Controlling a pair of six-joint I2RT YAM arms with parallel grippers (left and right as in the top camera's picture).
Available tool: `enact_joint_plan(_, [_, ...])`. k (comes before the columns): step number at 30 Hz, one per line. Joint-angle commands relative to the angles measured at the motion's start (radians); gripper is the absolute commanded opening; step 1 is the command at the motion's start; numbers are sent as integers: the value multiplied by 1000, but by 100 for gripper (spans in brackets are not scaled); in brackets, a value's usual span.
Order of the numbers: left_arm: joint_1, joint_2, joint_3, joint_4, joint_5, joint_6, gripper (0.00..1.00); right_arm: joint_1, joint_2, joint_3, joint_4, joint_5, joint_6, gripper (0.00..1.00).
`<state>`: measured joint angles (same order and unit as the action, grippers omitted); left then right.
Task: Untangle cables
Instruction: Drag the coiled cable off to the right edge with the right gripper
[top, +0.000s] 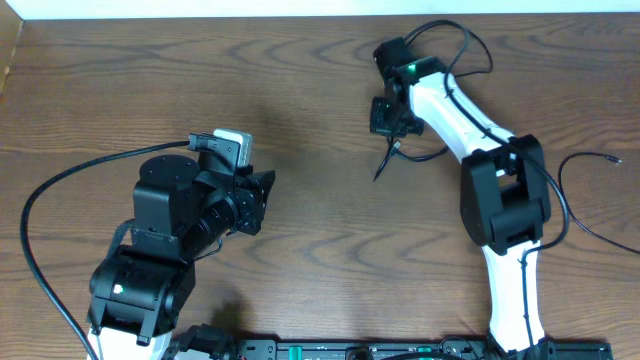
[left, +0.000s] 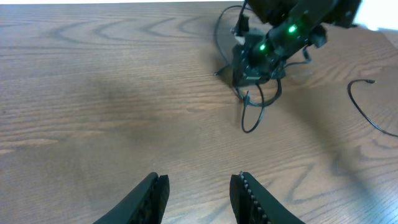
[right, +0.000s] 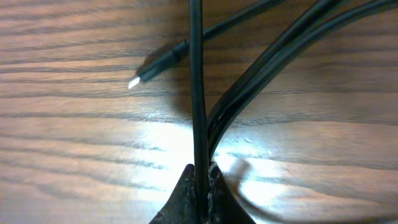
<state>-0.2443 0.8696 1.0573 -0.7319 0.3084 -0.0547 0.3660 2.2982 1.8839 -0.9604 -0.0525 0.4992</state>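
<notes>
The black cables (top: 387, 160) are bunching at about one o'clock on the worktop (top: 300, 90). One strand is running straight through the right fingers (right: 189, 190), which are pinching shut on it, while more strands are crowding into the same pinch and a plug end (right: 155, 67) is lying free at eleven o'clock of it. A separate cable (top: 562, 185) is curling alone at three o'clock. The left fingers (left: 249, 196) are hanging apart, empty, around eight. My worry: pulling now could be dragging the neighbouring strands along and tightening the tangle, or the thin strand could be slipping out.
</notes>
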Motion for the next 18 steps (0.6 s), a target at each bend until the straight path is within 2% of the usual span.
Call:
enact_joint_plan(1, [-4, -3, -1, 5, -10, 10, 38, -10, -87, 29, -2, -3, -46, 1])
enact_joint_plan(18, [-4, -3, -1, 7, -10, 10, 38, -126, -256, 33, 5, -7, -75, 1])
